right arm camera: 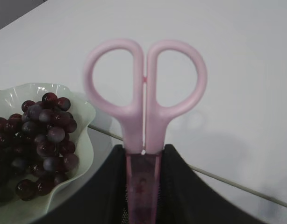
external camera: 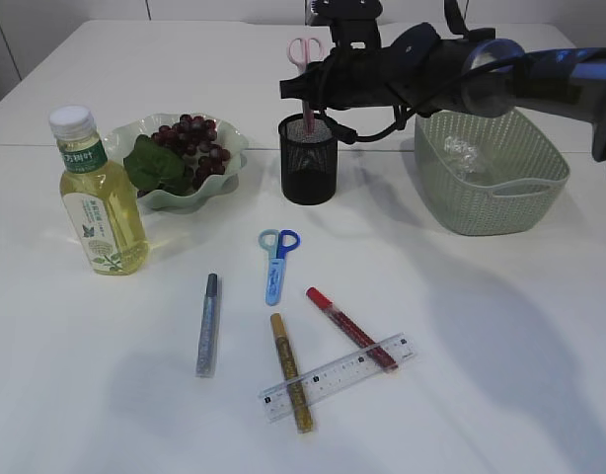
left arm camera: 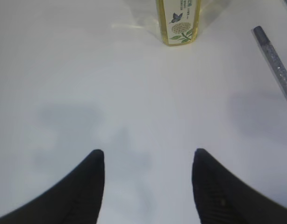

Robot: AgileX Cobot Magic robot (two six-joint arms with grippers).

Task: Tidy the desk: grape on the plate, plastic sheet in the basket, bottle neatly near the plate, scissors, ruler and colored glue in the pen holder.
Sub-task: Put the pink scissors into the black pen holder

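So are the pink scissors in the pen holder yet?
Partly in: the pink scissors stand blades-down in the pen holder, handles up, with the right hand shut on them.

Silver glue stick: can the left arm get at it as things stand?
Probably yes. The left gripper is open over bare table, and the silver glue stick lies alone, clear of the bottle and other pens.

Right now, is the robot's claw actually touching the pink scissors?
Touching. In the right wrist view the right gripper has both dark fingers pressed against the blade cover of the pink scissors, no gap either side.
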